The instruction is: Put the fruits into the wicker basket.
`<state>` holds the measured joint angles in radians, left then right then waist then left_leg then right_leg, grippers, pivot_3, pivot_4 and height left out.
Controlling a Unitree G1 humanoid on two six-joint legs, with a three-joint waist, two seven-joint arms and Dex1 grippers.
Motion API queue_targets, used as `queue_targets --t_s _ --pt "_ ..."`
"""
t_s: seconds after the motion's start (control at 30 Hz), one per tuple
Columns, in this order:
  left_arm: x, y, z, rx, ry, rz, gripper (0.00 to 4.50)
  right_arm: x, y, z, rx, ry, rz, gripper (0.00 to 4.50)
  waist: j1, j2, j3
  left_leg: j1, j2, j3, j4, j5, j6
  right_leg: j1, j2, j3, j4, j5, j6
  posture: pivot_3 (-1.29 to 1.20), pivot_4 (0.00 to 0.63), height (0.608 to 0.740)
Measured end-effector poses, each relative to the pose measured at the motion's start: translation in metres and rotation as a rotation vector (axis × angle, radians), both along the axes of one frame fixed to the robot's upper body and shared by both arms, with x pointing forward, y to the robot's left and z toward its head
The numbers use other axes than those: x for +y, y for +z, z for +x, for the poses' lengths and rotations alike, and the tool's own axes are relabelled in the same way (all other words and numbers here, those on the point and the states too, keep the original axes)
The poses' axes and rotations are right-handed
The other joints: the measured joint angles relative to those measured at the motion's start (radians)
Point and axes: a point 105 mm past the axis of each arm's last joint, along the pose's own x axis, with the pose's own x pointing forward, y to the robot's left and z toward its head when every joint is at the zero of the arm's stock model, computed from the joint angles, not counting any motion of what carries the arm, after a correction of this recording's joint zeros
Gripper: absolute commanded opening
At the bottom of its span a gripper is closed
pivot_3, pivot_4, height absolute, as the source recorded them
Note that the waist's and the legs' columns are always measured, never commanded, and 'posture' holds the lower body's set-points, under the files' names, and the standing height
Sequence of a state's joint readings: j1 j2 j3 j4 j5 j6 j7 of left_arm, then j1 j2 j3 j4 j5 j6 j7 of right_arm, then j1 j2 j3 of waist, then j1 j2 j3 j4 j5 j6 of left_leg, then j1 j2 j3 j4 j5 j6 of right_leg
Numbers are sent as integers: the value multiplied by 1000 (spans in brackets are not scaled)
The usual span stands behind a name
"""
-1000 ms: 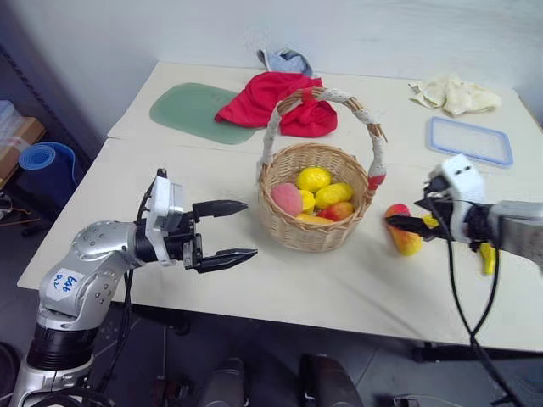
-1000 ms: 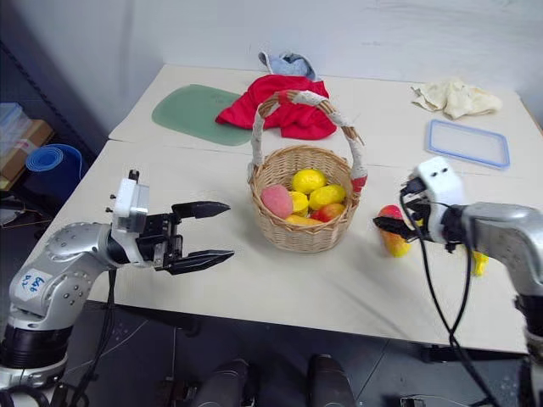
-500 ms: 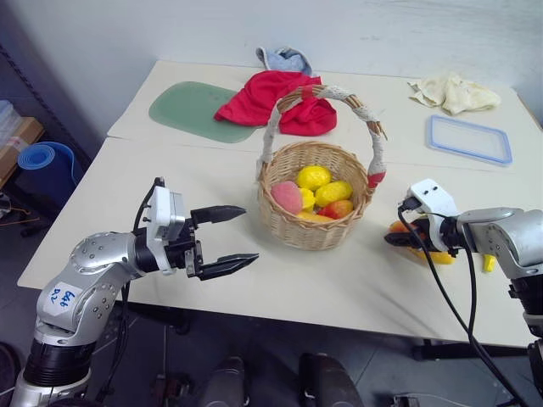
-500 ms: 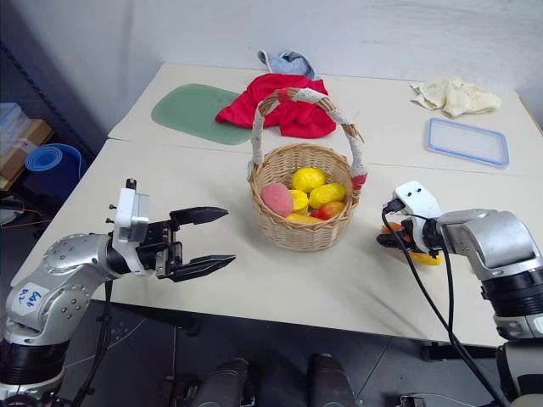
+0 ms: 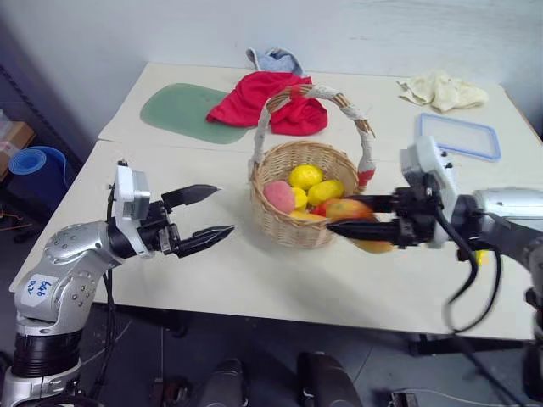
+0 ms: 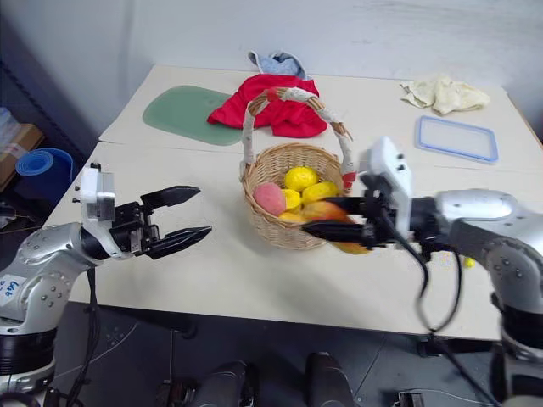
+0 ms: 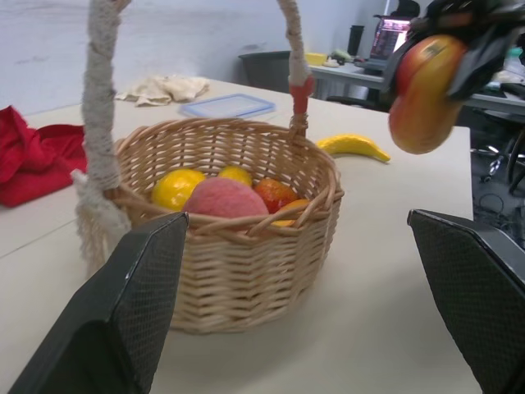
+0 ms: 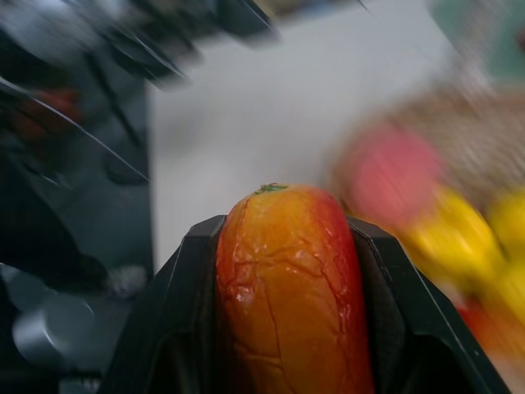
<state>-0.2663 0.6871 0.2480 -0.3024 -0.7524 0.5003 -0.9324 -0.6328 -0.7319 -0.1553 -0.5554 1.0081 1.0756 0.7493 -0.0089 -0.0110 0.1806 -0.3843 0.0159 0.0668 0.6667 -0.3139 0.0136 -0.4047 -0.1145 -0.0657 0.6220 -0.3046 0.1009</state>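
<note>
My right gripper (image 5: 352,227) has just closed on the mango (image 8: 287,287) and lifted it beside the basket (image 5: 307,229), ready to drop in, while my left gripper (image 5: 212,214) stays open and empty.

Pretty plain setup here: a big cream-coloured table (image 5: 280,288) that looks like two tops pushed together, shoved up against a pale, slightly scuffed white wall (image 5: 356,30). Off to one side there's a rolled blue foam mat (image 5: 27,161) sitting low by the dark floor (image 5: 254,356). The left wrist view catches another desk with a lit computer monitor (image 7: 392,37) and a dark grey bin (image 7: 267,70) further back.
</note>
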Motion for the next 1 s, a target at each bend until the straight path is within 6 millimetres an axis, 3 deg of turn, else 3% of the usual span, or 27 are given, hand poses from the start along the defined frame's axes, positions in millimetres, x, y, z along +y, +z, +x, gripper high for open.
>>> queue_targets --t_s 0.07,0.13,0.3,0.33,0.37,0.47,0.57,0.73,0.9,1.0 --pt "0 0 -1 7 -5 -3 4500 18 16 9 -63 -36 127 1646 5 0 0 -4 -1 0 0 0 0 -4 -1 0 3 0 0 0 150 740" --pt "-2 0 -2 9 -8 -2 4500 27 15 26 -142 -153 110 1646 11 0 0 -6 -2 -1 0 0 0 -6 -2 0 5 0 1 0 150 740" --pt "-6 4 -4 -11 -6 -9 4500 15 -4 74 -268 -480 4 1646 5 -1 0 -7 -4 3 0 -1 3 -7 -1 -1 4 1 2 0 150 740" --pt "-7 6 -5 -14 -4 -14 4500 14 -6 77 -278 -497 -3 2374 5 -1 0 -7 -4 3 0 -1 3 -7 0 -2 4 2 3 0 150 740" --pt "-9 7 -7 -20 -5 -18 4500 15 -8 78 -290 -497 -7 2645 4 -1 0 -7 -3 3 0 -1 3 -7 0 -3 4 2 4 0 150 740" --pt "-11 5 -10 -13 -3 -23 4500 14 -12 75 -305 -479 1 3631 2 -1 0 -6 -2 2 -1 -1 2 -7 0 -5 4 2 4 0 150 740" --pt "-13 4 -13 -7 4 -31 4500 9 -12 64 -224 -433 138 4469 5 -1 0 -6 -1 2 0 0 2 -6 0 -5 4 2 4 0 150 740" --pt "-15 10 -12 -29 13 -43 4500 -5 2 28 -220 -254 220 4469 9 -1 0 -5 -2 1 0 -1 4 -3 0 -5 2 2 4 0 150 740" --pt "-17 17 -4 -65 -14 -49 4500 -40 -14 9 -199 -322 218 4469 11 -1 -1 -4 -2 1 -1 -1 4 -2 0 -5 0 2 4 0 150 740" --pt "-20 14 3 -72 -52 -36 4500 -76 -32 -11 -190 -423 133 4469 27 -1 -1 -4 -3 1 -2 -1 5 -1 2 -6 -1 2 4 0 150 740"
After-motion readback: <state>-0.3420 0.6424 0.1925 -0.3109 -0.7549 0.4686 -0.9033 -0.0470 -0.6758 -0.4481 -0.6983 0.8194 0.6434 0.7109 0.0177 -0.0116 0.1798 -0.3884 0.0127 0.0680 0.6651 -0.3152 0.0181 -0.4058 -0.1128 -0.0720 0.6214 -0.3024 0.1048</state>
